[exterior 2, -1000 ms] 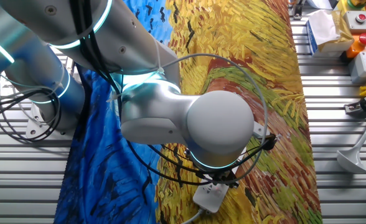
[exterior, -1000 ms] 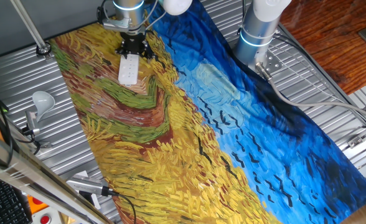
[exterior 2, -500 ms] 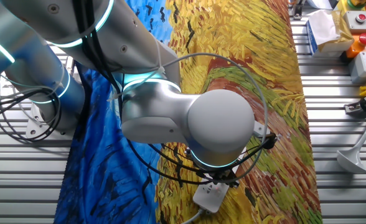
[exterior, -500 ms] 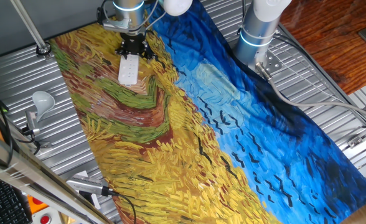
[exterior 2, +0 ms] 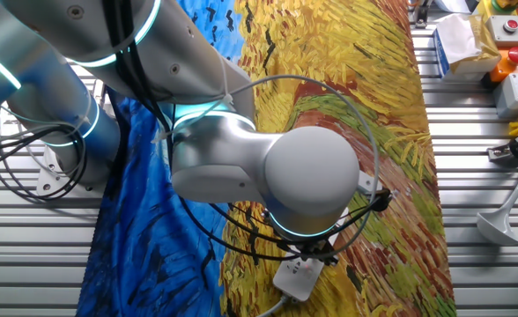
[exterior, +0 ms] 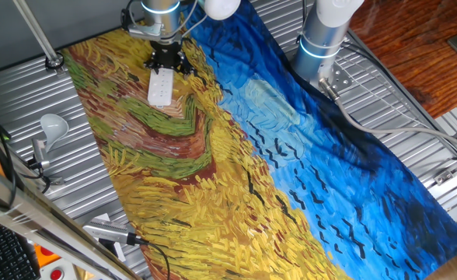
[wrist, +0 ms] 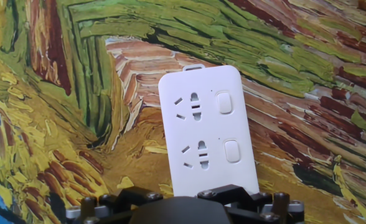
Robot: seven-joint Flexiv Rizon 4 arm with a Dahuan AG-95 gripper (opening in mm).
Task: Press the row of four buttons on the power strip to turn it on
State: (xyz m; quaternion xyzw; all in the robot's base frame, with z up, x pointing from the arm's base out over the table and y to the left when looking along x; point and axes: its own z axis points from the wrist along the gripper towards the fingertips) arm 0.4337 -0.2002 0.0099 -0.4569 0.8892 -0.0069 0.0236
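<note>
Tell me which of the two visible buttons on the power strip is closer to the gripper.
The lower button, beside the lower socket, sits nearer the hand's body at the frame's bottom edge; the upper button lies farther along the power strip.

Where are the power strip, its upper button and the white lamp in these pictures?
power strip (wrist: 198, 130): hand view, middle of its white top face.
upper button (wrist: 223, 102): hand view, centre of the switch.
white lamp (exterior: 54, 124): one fixed view, its rounded head.

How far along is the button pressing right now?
Done: the gripper is at one end of the power strip on the painted cloth. In hand: the hand view shows two buttons, neither touched. Left: pressing; whether any is already switched on cannot be told.
</note>
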